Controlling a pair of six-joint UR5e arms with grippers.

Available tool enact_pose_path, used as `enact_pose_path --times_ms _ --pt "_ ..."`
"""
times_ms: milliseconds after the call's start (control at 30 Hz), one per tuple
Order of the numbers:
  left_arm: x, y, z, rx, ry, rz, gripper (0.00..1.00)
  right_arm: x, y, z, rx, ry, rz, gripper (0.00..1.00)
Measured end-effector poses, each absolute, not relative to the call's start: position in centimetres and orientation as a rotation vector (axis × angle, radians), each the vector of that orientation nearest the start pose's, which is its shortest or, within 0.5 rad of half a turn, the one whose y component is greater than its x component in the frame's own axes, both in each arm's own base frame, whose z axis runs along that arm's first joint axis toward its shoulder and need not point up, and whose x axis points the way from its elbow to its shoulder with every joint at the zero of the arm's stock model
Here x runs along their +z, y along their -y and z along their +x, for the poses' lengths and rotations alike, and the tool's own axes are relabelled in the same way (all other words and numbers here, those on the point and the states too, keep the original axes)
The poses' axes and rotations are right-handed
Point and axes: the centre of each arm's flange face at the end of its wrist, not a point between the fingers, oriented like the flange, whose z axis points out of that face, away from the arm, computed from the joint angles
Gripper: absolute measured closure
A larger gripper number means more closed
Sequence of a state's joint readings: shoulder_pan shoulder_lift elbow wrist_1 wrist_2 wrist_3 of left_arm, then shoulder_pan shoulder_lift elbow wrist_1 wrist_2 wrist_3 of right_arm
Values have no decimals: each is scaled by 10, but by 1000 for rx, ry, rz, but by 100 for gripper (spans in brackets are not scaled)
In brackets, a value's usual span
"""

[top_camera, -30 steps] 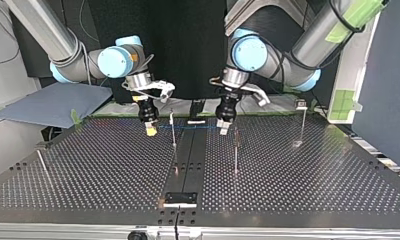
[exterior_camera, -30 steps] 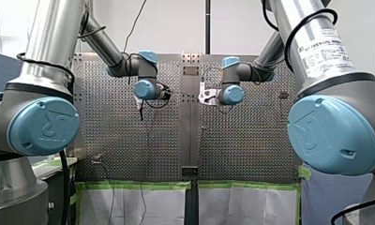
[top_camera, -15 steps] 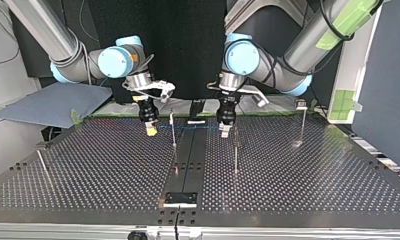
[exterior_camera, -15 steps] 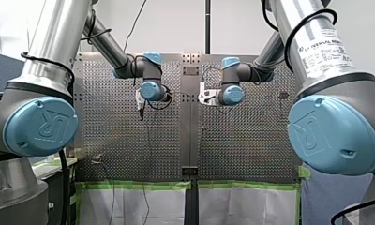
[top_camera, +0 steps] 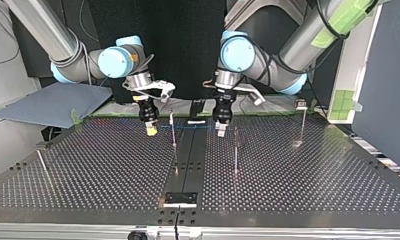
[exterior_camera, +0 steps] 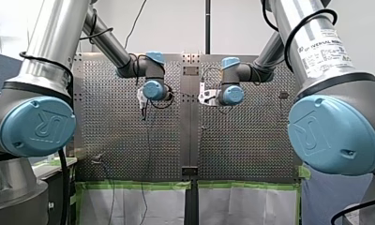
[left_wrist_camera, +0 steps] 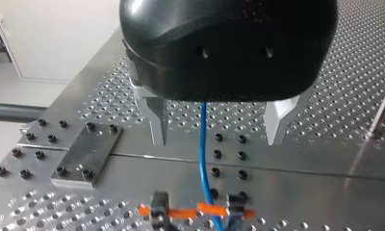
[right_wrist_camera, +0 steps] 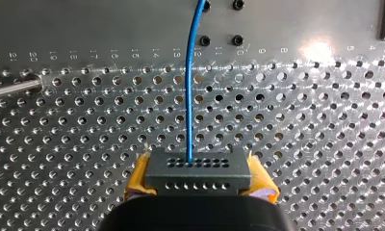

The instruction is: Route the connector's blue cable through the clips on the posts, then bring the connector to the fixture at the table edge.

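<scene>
In the right wrist view a black connector sits between the yellow pads of my right gripper, which is shut on it. Its blue cable runs straight ahead over the perforated plate. In the top view that gripper hangs low at the left, and the cable stretches level past a thin post to my left gripper. In the left wrist view the cable passes between the open metal fingers of my left gripper without touching them, and runs on to an orange clip.
More thin posts stand on the table: one near the middle, one at the top view's right, one leaning at its left. A black fixture sits at the near edge of the top view. A bolted plate lies beside the left gripper.
My left arm has shifted a little towards the top view's left, nearer the table's centre strip. The right arm and connector have stayed still.
</scene>
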State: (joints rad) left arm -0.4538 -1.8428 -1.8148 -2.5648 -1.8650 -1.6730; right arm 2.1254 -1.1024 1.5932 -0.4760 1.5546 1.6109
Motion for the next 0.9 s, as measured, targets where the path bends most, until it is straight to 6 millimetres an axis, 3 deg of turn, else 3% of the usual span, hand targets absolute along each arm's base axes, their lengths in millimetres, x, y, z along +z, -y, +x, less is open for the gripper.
enact_pose_path --times_ms 300,333,367,400,467,500,567,733,900 --pt "287 341 455 -224 -1494 27 0 256 469 450 1633 929 1623 100" --pt "287 340 455 -221 -1493 26 4 256 469 449 1633 929 1623 100" --pt "287 340 455 -215 -1492 23 14 256 469 450 1633 929 1623 100" --pt "287 339 455 -211 -1491 21 14 256 469 449 1632 929 1623 100" --pt "286 339 456 -203 -1492 20 30 256 469 449 1632 929 1623 100" --pt "285 339 456 -199 -1495 22 30 256 469 449 1632 929 1623 100" --pt "281 341 458 -188 -1505 32 47 255 469 449 1632 930 1624 100" --pt "268 346 460 -163 -1530 69 49 255 469 449 1631 930 1625 100" --pt "272 351 462 -160 -1523 71 49 255 469 449 1631 931 1625 100"
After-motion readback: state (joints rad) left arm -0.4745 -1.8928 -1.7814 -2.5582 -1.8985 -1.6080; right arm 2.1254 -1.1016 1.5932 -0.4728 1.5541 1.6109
